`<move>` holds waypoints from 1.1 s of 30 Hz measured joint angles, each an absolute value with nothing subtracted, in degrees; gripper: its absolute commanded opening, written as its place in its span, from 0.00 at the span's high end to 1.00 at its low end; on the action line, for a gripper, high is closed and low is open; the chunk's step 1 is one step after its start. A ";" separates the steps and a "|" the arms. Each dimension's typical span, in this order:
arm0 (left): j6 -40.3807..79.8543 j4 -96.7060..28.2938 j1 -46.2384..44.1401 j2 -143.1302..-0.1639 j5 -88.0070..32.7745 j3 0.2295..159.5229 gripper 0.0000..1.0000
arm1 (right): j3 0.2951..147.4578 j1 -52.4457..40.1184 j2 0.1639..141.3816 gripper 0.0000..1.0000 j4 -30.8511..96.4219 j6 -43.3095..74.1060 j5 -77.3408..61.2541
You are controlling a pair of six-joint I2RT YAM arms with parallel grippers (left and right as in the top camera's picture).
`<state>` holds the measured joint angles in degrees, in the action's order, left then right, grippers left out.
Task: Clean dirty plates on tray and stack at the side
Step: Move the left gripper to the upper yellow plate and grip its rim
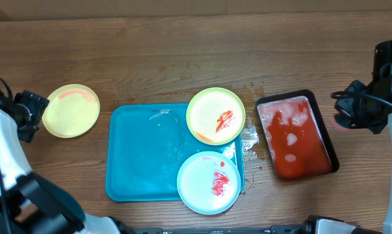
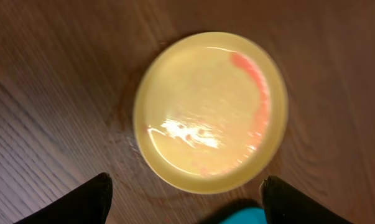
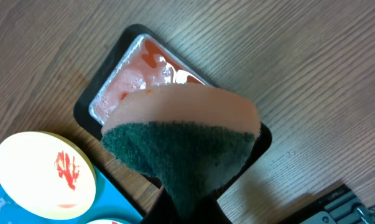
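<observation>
A pale yellow plate with a faint pink smear near its rim lies on the bare wood left of the turquoise tray. My left gripper hangs open just off that plate's edge, with nothing between its fingers. Two plates sit on the tray's right side: a yellow-green one and a pale blue one, both with red smears. My right gripper is shut on a green-and-pink sponge, raised to the right of the black tray.
A black tray holding red liquid stands right of the turquoise tray. Small wet splashes mark the wood between them. Both arm bases fill the near left and right corners.
</observation>
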<state>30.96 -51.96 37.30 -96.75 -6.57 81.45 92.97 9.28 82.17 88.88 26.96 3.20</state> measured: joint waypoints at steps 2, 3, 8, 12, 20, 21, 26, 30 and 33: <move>29.26 -53.08 34.20 -93.43 -6.61 81.47 0.22 | 92.97 9.28 82.19 0.96 88.33 26.92 3.22; 28.45 -53.49 32.69 -92.68 -6.48 81.47 0.21 | 92.97 9.28 82.19 0.96 88.25 26.89 3.20; 22.22 -55.72 18.76 -91.74 -6.79 81.45 0.00 | 92.97 9.28 82.19 0.96 88.03 26.28 3.22; 18.98 -51.72 7.46 -91.98 -6.85 81.38 0.00 | 92.97 9.28 82.19 0.96 88.73 25.69 3.22; 17.41 -48.14 0.08 -91.98 -5.23 81.38 0.00 | 92.97 9.28 82.19 0.96 90.02 25.39 3.20; 17.39 -48.14 -0.01 -91.98 -5.08 81.38 0.00 | 92.97 9.28 82.19 0.96 90.02 25.45 3.20; 17.39 -47.86 0.01 -91.98 -4.60 81.36 0.00 | 92.97 9.28 82.19 0.96 90.06 25.39 3.18; 16.01 -47.51 0.01 -92.07 -6.13 81.36 0.05 | 92.97 9.28 82.19 0.96 90.06 25.41 3.22; 11.68 -48.03 -0.08 -92.88 -10.68 81.36 0.08 | 92.97 9.28 82.19 0.96 90.02 25.43 3.20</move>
